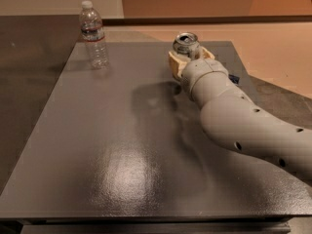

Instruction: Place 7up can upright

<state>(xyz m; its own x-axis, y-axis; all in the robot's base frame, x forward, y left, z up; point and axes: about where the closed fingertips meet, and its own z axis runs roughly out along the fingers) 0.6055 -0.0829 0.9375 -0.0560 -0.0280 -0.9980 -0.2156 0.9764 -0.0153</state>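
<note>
Hidden / hard to read:
- 7up can (185,41): only the shiny top and a short band of the body show. The rest sits behind the gripper (188,55) and the wrist. Top faces up, so the can reads as upright. Its base is out of sight, so I cannot tell whether it is touching the table or just off it.
- Tan fingers (174,65) sit on either side of the can, opening and releasing it.
- Dark blue packet (234,78): only a sliver shows past the right side of the arm (243,126). The rest is covered.
- The arm runs off the right frame edge.

Count: one can, one water bottle (94,35), one packet, one gripper.

Positions:
- Can and gripper are at the far middle-right of the table (122,155), near the far edge.
- The bottle stands upright at the far left corner, well apart from the can.

Edges / room:
- The whole near and left stretch of the table is open grey surface with glare.
- The right edge lies close behind the arm.
- The near edge shows just above the bottom of the frame.
</note>
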